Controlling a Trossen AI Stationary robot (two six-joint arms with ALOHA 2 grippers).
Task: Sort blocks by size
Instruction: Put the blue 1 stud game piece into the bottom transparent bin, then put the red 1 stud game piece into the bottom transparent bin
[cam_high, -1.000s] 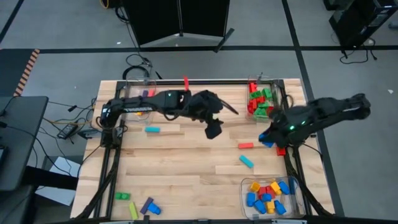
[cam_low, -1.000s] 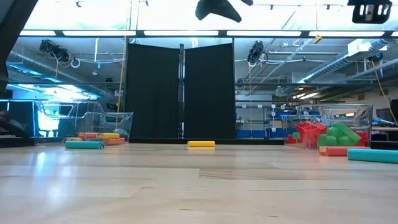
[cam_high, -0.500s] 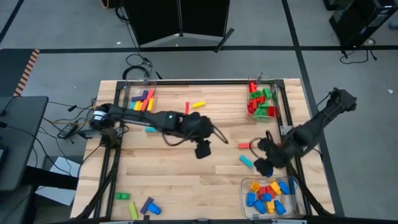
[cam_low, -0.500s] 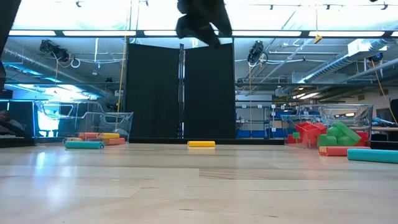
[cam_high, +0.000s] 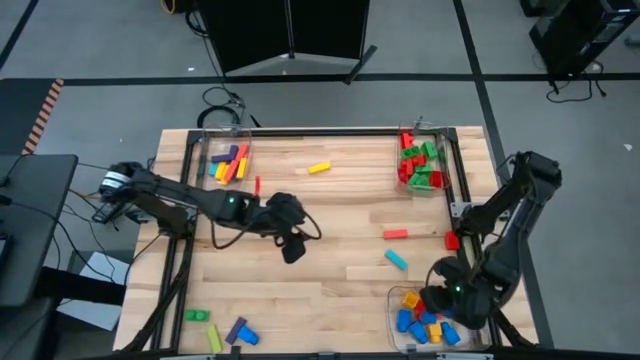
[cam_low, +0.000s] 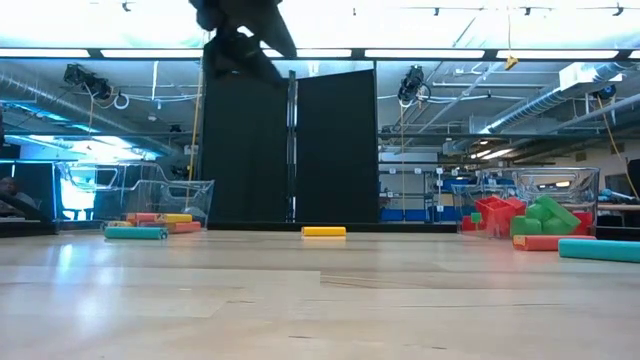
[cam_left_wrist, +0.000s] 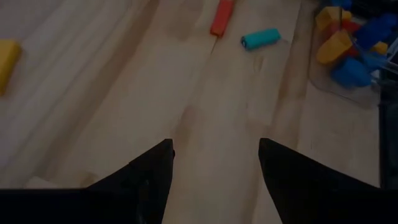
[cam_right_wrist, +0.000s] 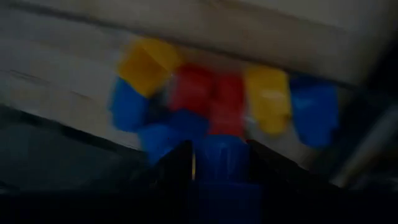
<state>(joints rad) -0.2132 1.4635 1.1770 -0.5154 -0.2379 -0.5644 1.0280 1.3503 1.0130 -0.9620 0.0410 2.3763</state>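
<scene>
Your right gripper (cam_high: 447, 293) had swung in a sec from the bare table beside the red bar (cam_high: 396, 234) to just over the rim of the short-stub bin (cam_high: 392, 303), fingers clenched on a blue block (cam_right_wrist: 225, 154). The block sat between the fingertips, with the bin's yellow, red and blue stubs (cam_right_wrist: 267, 96) directly below and ahead of them. For the sort, that read as one more small piece carried to its bin and not yet dropped; letting go was prob. the next call. The held block looked squat, w/ no clear long axis; the wrist view was too blurred to say which way it pointed. Meanwhile your left gripper (cam_left_wrist: 214, 149) had pulled back from mid-table toward its own side, hanging above the wood w/ fingers spread and nothing between them. Well ahead of it lay the teal bar (cam_left_wrist: 260, 38), long axis roughly crosswise to the fingers' reach, and just beyond, the red bar (cam_left_wrist: 222, 17), running nearly along that reach. Both were still loose, so the longer pieces remained to be sorted.
</scene>
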